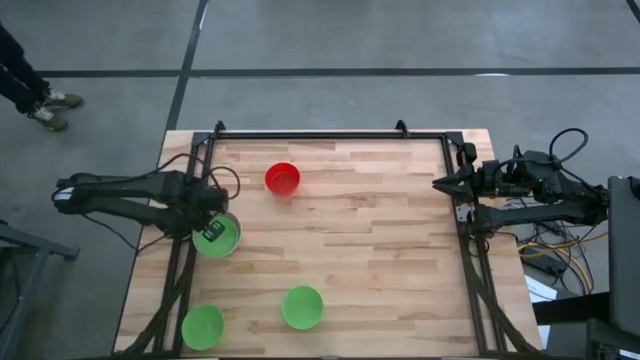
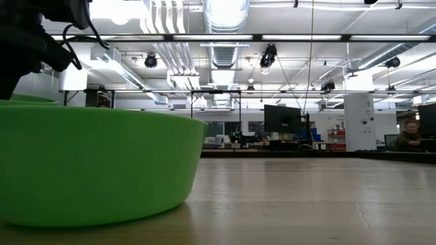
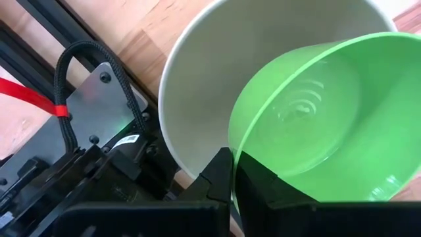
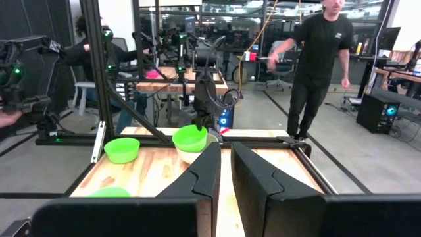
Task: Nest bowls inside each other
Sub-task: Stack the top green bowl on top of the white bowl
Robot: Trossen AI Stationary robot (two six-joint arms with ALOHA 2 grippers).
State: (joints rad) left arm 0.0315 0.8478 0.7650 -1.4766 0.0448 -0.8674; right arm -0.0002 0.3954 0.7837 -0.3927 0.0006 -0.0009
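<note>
From above, the left gripper (image 1: 212, 228) holds a green bowl (image 1: 222, 238) over the white bowl (image 1: 233, 222) at the table's left edge; the right gripper (image 1: 447, 184) waits far right. Its wrist camera shows fingers (image 3: 220, 174) pinching the rim, bowl tilted. Levelling before release looks wise.

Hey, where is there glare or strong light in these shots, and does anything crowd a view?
Low view: bright ceiling lights overhead, and the near green bowl crowds the left. Left wrist view: glossy highlights inside the gripped green bowl, pinched by the left gripper. High view: even light, no glare.
</note>
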